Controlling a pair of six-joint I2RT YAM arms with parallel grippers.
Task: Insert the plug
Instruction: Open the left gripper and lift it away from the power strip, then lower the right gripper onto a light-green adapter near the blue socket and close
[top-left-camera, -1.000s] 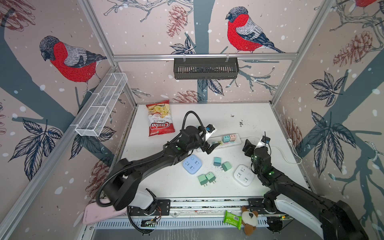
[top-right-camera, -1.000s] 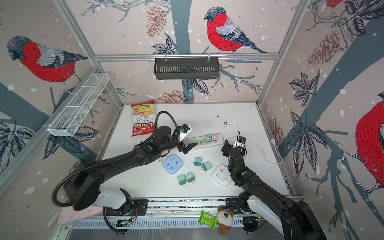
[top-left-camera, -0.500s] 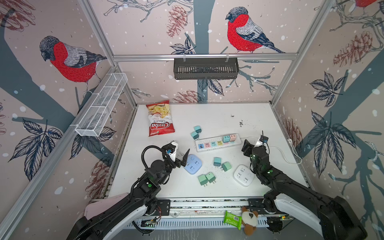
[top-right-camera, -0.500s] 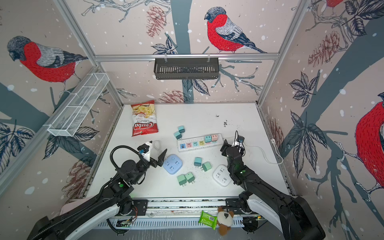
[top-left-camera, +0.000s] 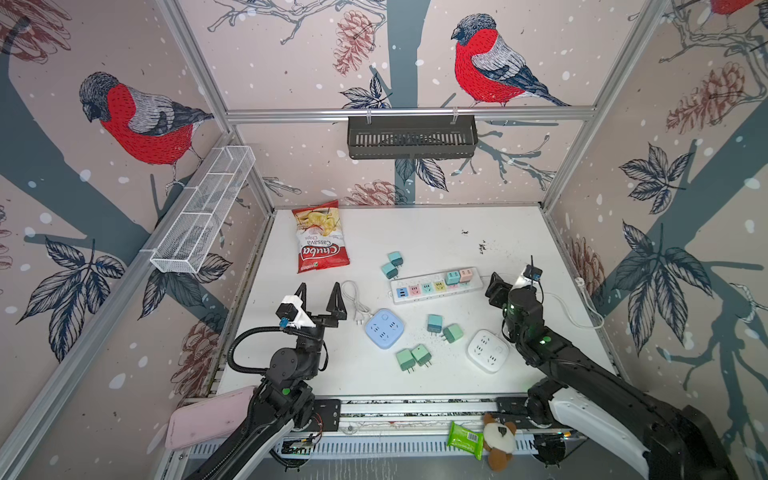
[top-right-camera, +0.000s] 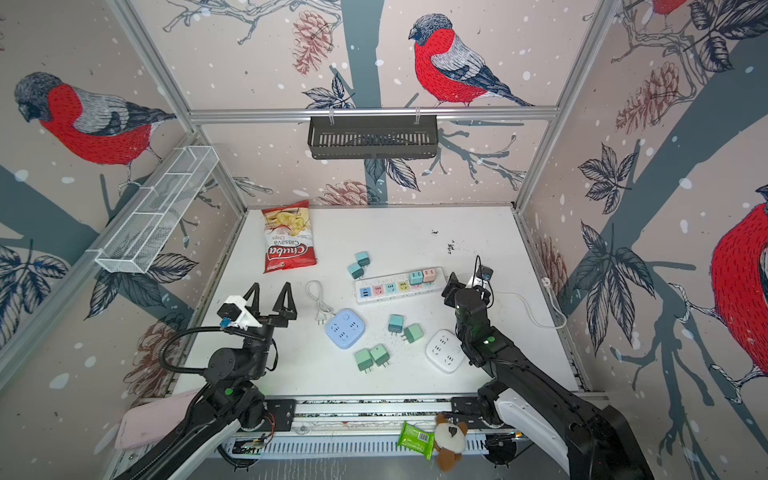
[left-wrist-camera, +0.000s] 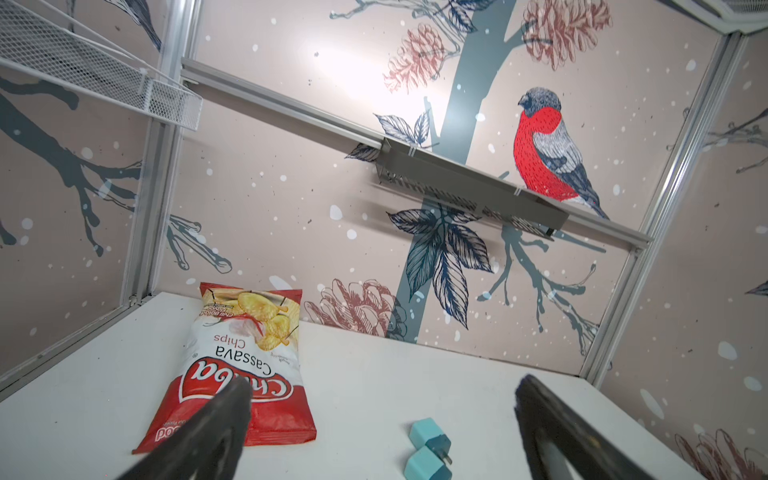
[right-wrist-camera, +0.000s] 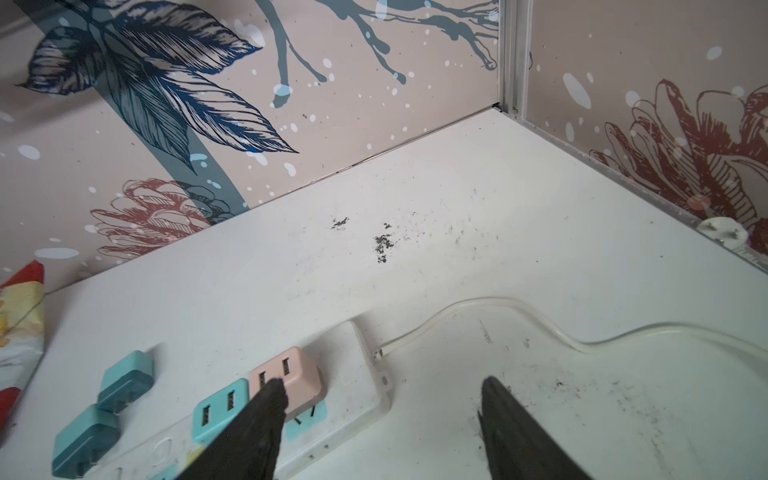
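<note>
We see the pink plug (right-wrist-camera: 291, 374) standing on the power strip (right-wrist-camera: 353, 374), beside our right pincer (right-wrist-camera: 382, 384), parted, empty; left pincer (top-left-camera: 319, 287) wide.

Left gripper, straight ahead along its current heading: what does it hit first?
Likely the back wall: the left gripper, jaws open, points toward it, high enough to pass over the chips bag.

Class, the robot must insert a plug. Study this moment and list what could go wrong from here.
1. The right gripper hangs, jaws apart, close by the pink cube adapter on the white power strip; a careless move might knock the adapter loose or shift the strip.
2. The strip's white cord curves beside that gripper and could snag.
</note>
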